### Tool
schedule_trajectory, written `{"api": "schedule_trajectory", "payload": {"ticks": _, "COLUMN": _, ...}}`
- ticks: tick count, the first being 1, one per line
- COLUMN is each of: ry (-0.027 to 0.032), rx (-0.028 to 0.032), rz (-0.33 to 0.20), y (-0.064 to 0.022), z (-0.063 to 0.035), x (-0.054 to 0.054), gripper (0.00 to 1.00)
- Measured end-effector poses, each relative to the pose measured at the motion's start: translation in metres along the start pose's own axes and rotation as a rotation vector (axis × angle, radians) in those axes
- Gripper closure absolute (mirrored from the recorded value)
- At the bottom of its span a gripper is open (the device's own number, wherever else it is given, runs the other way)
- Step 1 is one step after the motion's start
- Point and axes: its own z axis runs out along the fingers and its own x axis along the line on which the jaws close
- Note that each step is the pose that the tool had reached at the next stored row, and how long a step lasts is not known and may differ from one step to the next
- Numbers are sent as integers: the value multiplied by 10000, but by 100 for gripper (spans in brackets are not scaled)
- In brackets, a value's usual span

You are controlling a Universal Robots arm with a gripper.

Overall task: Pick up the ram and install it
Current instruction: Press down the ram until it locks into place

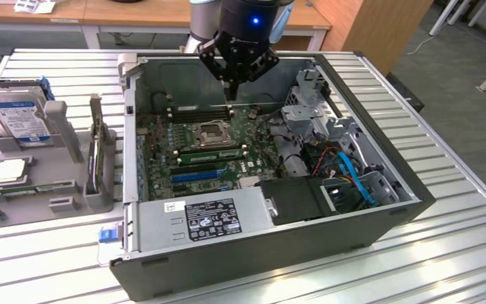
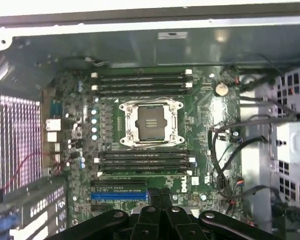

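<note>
Exterior view first: on the slatted metal table point(image 1: 445, 209) an open computer case point(image 1: 311, 253) lies on its side, nearer the table's right edge than its left. The motherboard point(image 1: 154, 136) covers the case floor on the exterior view's left.

The gripper point(image 1: 230, 95) hangs over the board's far edge, above the upper bank of memory slots point(image 1: 199, 113). Its claw is pinched narrow, fingers together, and we see nothing between them. In the wrist view the closed fingers point(image 2: 152, 202) point down at the board, also bare.

The ram point(image 1: 213, 154) looks to us like the green stick in the lower bank of slots, just on the near side of the CPU socket point(image 1: 212, 133) and well apart from the claw. It stands on its long edge. Its long axis runs along the slots, across the exterior view from left to right, with one end toward the case's left wall and the other toward the drive cage.

We judge that the pick-up is done and the installing step is in hand. We cannot tell whether the stick is fully latched. Any further move calls for an even, straight-down press along the stick's top edge, square to the slot.
</note>
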Motion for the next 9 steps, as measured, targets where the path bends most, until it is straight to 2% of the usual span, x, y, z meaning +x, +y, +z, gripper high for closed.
{"api": "schedule_trajectory", "payload": {"ticks": 3, "ry": -16, "rx": -25, "rz": 501, "y": 0, "z": 1, "x": 0, "gripper": 89}}
{"api": "schedule_trajectory", "payload": {"ticks": 9, "ry": -17, "rx": -25, "rz": 512, "y": 0, "z": 1, "x": 0, "gripper": 89}}
